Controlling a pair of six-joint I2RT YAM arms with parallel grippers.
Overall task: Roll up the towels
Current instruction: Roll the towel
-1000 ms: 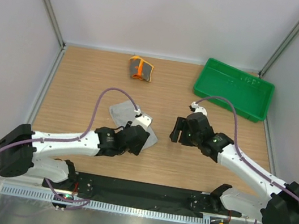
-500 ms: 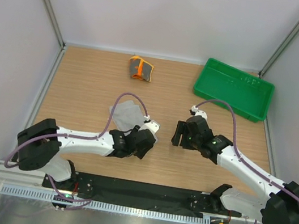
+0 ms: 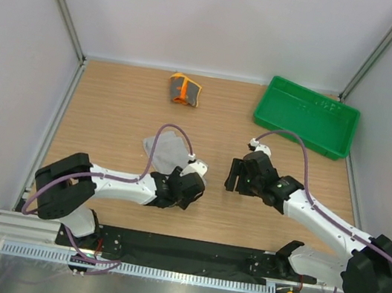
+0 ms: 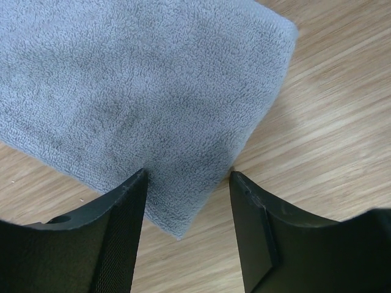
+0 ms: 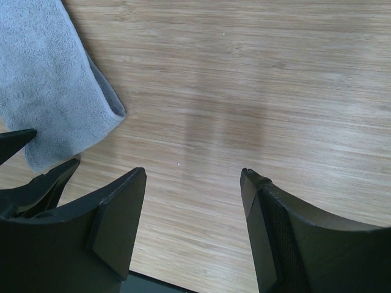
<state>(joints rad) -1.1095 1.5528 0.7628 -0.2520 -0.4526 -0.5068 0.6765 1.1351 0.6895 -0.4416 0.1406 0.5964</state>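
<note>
The plain grey towel (image 3: 159, 148) lies flat on the wooden table left of centre. It fills the upper left of the left wrist view (image 4: 122, 91). My left gripper (image 3: 191, 185) is open, low over the towel's near right corner, with the corner between its fingers (image 4: 188, 175). The grey and orange towel (image 3: 184, 89) sits bunched up at the back of the table, away from both grippers. My right gripper (image 3: 236, 174) is open and empty over bare wood (image 5: 193, 174), just right of the grey towel (image 5: 52, 104).
A green plastic tray (image 3: 306, 117) stands at the back right. The black base rail (image 3: 185, 254) runs along the near edge. Metal frame posts and white walls enclose the table on three sides.
My left arm has swung its elbow inward, and its gripper has shifted slightly right over the towel's corner. The right gripper has barely moved.
</note>
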